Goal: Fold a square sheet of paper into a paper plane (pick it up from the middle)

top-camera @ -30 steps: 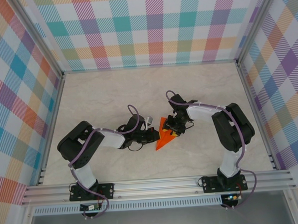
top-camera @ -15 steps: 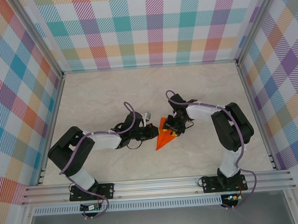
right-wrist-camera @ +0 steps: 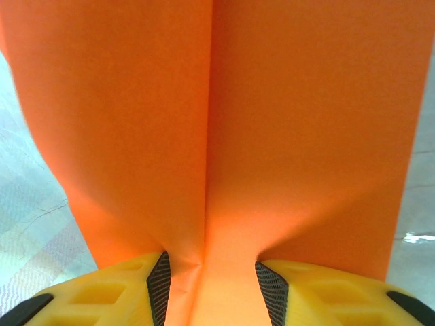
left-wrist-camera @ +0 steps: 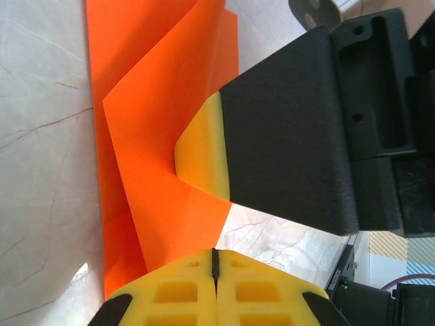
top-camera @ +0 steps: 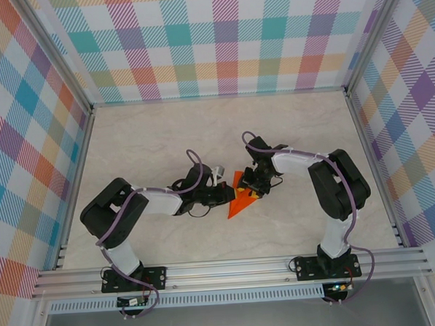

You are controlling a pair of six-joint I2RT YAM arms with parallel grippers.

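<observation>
The square sheet of paper [top-camera: 238, 200] lies folded into an orange pointed wedge in the middle of the table, its tip toward the arms. My left gripper [top-camera: 224, 197] is shut, and its yellow tips [left-wrist-camera: 215, 261] meet the paper's [left-wrist-camera: 156, 102] left edge; whether any paper is pinched between them I cannot tell. My right gripper [top-camera: 253, 188] stands open on the wedge's far end, its fingers [right-wrist-camera: 160, 288] straddling the centre crease [right-wrist-camera: 207, 136] and pressing the paper down. One right finger [left-wrist-camera: 204, 156] dents the sheet in the left wrist view.
The marble-patterned tabletop [top-camera: 165, 144] is fenced by checked walls [top-camera: 218, 39] at the back and both sides. A metal rail [top-camera: 230, 268] runs along the near edge by the arm bases.
My left arm stretched out low along the table, then drew back up, and its shut tips returned to the paper's left edge. The right gripper and the paper stayed put.
</observation>
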